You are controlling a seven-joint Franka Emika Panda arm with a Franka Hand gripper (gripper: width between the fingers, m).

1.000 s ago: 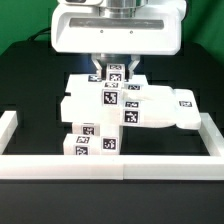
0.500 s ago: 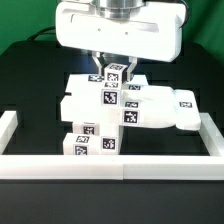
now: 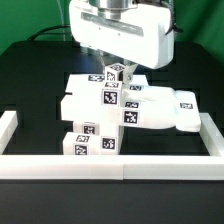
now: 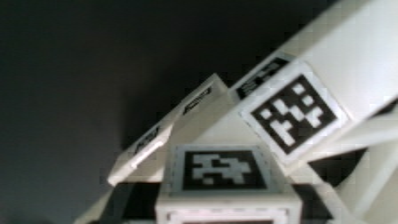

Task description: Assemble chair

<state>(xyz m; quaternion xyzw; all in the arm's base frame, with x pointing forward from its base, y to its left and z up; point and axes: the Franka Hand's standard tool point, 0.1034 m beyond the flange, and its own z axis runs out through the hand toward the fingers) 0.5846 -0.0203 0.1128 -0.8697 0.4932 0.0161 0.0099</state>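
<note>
Black counter (image 3: 30,70) w/ low white border wall (image 3: 110,166) along front. Chair (image 3: 120,108), part-built stack of white tagged slabs & blocks, sits mid-counter against that wall. Arm head hangs just over its top block (image 3: 116,73); fingers visible, closed on it.

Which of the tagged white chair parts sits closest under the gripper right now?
The small tagged block topping the stack, directly beneath the gripper. The wide slab and the bottom block by the border wall lie lower, nearer the camera.
</note>
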